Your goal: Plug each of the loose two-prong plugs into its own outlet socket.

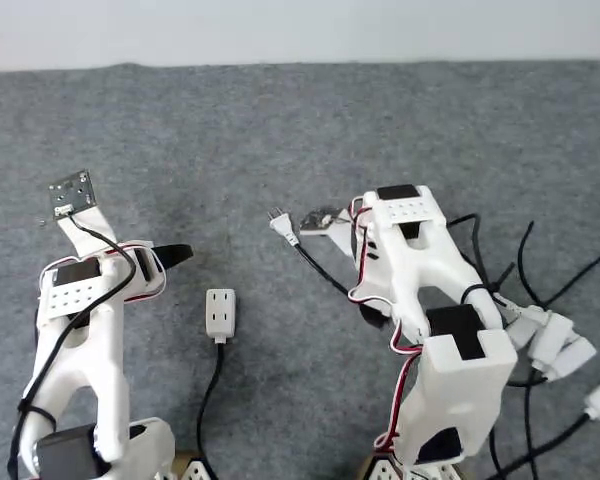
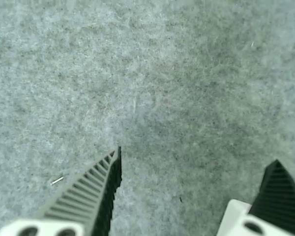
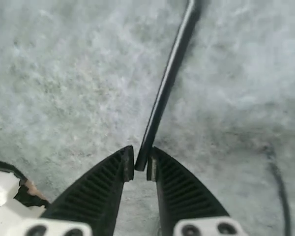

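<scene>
My left gripper point(image 2: 196, 160) hangs toward the left edge of the grey tabletop point(image 1: 280, 120). My left wrist view shows its two fingers spread wide, with bare grey surface between them.

From above, a white outlet socket point(image 1: 220, 312) lies flat just to the right of my left arm, toward the front edge. Its black cord point(image 1: 212, 385) runs off toward that edge.

Further right, near the middle of the tabletop, a loose two-prong plug point(image 1: 283, 227) lies with its prongs aimed toward the back left corner, apart from the socket. Its black cable point(image 3: 169, 78) trails right to my right gripper point(image 3: 140, 164).

My right wrist view shows what the overhead view hides under the arm: the two fingertips pinch that cable, which runs straight away from them. The overhead view gives me the plug at the cable's far end.

Against the right edge lies a tangle of white plugs point(image 1: 555, 340) and black cords.
</scene>
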